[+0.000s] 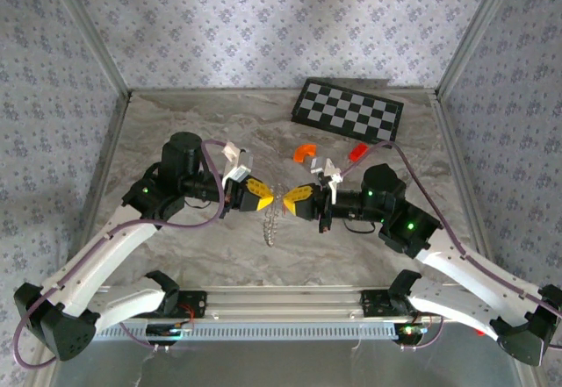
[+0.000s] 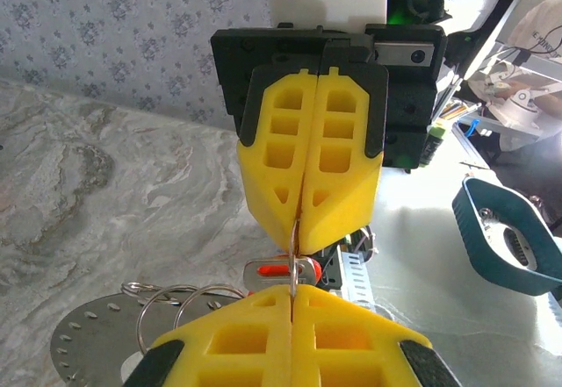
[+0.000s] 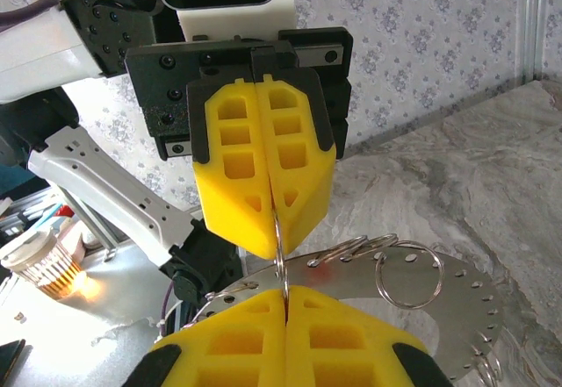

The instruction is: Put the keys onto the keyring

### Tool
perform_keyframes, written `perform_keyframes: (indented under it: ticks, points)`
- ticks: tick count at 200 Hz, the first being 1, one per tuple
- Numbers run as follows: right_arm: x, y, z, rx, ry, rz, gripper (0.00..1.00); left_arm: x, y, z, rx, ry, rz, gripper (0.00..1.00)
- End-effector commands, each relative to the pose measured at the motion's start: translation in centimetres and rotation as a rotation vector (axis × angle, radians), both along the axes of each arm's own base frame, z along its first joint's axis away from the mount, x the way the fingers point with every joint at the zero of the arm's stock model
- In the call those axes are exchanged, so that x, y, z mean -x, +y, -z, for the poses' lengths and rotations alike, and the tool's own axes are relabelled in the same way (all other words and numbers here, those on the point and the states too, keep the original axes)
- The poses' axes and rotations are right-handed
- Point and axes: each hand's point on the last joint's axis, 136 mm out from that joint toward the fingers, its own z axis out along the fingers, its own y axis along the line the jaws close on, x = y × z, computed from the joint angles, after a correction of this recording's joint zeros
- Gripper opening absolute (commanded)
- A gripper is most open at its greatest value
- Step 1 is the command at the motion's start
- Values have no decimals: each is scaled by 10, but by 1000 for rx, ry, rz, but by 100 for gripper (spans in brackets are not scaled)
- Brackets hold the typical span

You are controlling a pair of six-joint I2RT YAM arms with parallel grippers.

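Note:
My left gripper (image 1: 270,197) and right gripper (image 1: 285,200) meet tip to tip above the middle of the table. Both are shut on the same thin wire ring of the keyring (image 2: 294,248), held edge-on between them. In the left wrist view my own fingers (image 2: 237,343) are at the bottom and the right gripper (image 2: 300,245) faces them. A small red key with a silvery tab (image 2: 283,271) sits right against the ring. A perforated curved metal plate (image 3: 439,304) carrying several rings hangs from the keyring (image 1: 271,225).
A black-and-white checkered board (image 1: 349,111) lies at the back right. An orange arc piece (image 1: 304,152) and a red brick (image 1: 357,151) rest just behind the right arm. The metal rail (image 1: 281,304) runs along the near edge.

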Motion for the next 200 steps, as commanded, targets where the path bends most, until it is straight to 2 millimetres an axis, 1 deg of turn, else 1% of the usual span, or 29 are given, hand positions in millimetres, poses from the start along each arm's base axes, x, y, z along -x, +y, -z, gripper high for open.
perform_keyframes:
  ticks: [1, 38, 74, 158, 200]
  points:
    - [2, -4, 0, -9, 0, 1, 0, 2, 3, -12, 26, -52, 6, 0]
    - [1, -4, 0, -9, 0, -4, 0, 2, 3, -11, 23, -51, 7, 0]
    - [0, -3, 5, 2, 12, -16, 0, 2, 2, -10, 23, -52, 9, 0]
    - [4, 1, 4, -18, 13, -56, 0, 1, 2, -8, 17, -49, 9, 0]
    - [-1, 0, 4, -20, 18, -38, 0, 1, 2, -7, 15, -49, 11, 0]
